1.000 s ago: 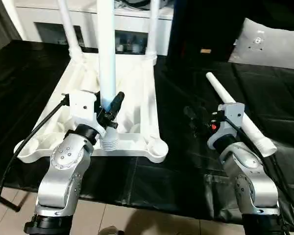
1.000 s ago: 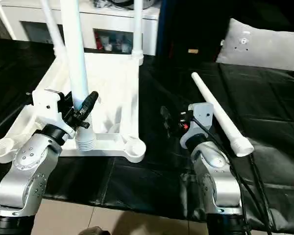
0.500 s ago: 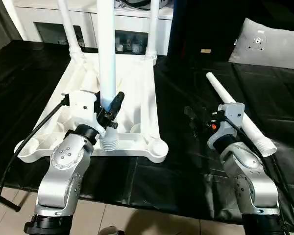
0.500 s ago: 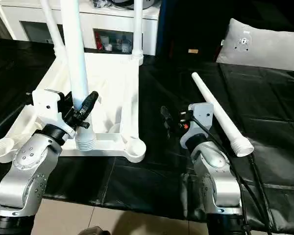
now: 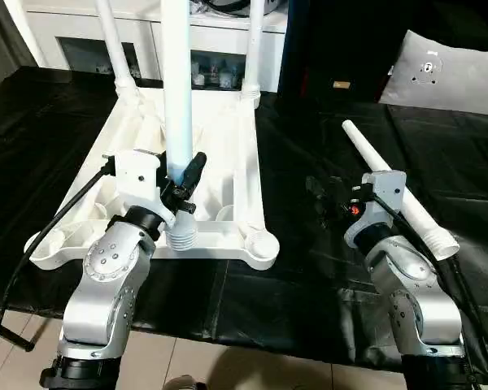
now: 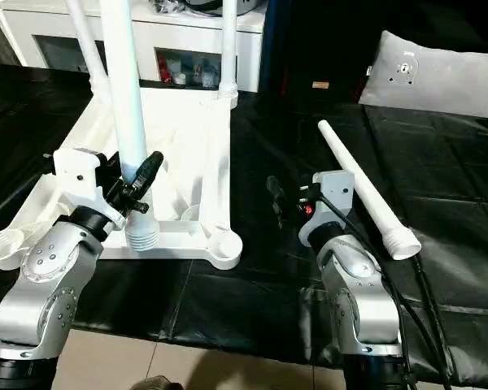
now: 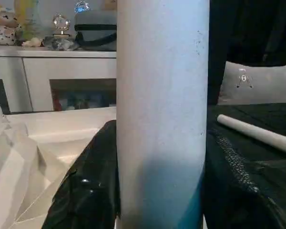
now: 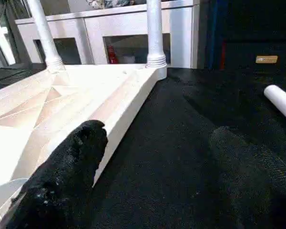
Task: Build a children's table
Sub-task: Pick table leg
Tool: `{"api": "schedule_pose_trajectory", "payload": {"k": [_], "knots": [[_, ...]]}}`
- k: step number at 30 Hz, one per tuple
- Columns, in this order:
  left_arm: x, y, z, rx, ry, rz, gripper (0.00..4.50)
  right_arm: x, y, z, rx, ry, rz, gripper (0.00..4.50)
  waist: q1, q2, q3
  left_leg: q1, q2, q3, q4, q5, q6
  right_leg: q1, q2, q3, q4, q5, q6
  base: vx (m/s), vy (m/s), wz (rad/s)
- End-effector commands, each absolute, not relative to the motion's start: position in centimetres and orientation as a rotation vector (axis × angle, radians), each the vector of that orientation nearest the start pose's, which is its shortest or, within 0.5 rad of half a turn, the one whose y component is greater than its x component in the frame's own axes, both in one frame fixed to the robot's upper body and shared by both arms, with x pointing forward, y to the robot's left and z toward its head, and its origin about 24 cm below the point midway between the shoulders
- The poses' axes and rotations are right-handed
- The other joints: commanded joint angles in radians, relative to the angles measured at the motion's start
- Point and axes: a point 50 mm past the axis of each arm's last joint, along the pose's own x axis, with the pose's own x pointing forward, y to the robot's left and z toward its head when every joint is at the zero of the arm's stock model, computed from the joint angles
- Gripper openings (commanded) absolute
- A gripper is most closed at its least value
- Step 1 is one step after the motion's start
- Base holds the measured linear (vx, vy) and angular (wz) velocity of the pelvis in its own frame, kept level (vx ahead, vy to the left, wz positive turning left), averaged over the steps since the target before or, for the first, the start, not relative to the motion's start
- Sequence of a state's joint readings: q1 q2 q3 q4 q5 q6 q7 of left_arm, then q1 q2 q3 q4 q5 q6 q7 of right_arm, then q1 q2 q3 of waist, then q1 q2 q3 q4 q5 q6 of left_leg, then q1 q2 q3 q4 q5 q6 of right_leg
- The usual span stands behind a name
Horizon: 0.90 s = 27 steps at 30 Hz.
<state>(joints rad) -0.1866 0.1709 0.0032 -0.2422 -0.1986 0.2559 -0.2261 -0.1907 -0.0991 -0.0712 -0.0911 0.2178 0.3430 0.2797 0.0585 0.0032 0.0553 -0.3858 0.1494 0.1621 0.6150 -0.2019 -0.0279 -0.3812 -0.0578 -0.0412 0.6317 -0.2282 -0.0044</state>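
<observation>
Four white legs (image 5: 177, 97), one tabletop (image 5: 228, 154), two grippers (image 5: 179, 188)

Upturned top (image 5: 228, 175) (two legs (image 5: 253, 49) socketed)

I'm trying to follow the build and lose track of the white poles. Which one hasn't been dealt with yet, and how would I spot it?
Start at the upside-down white table top on the black cloth; two legs stand in its far corners and the left gripper holds a third leg upright. The spare leg lies on the cloth beside the right gripper, the one pole lying flat, unheld.
</observation>
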Motion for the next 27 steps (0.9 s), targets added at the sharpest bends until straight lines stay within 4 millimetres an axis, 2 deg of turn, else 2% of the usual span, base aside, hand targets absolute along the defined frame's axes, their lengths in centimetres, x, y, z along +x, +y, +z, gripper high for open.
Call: {"api": "schedule_pose_trajectory", "payload": {"k": [1, 27], "knots": [[27.63, 14.8, 12.67, 0.012, -0.178, -0.319, 1.88, 28.54, -15.43, 8.34, 0.115, 0.045, 0.291, 3.9, 0.0, -0.004, -0.057, 0.016, 0.075, -0.025, -0.08, -0.108, 0.016, 0.042, -0.085, 0.051, -0.071, -0.019, -0.187, 0.0, 0.0, 0.0], [27.63, 14.8, 12.67, 0.012, -0.178, -0.319, 1.88, 28.54, -15.43, 8.34, 0.115, 0.045, 0.291, 3.9, 0.0, -0.004, -0.058, 0.017, 0.074, -0.025, -0.081, -0.128, 0.008, 0.039, -0.083, 0.051, -0.074, -0.054, -0.179, 0.0, 0.0, 0.0]]}}
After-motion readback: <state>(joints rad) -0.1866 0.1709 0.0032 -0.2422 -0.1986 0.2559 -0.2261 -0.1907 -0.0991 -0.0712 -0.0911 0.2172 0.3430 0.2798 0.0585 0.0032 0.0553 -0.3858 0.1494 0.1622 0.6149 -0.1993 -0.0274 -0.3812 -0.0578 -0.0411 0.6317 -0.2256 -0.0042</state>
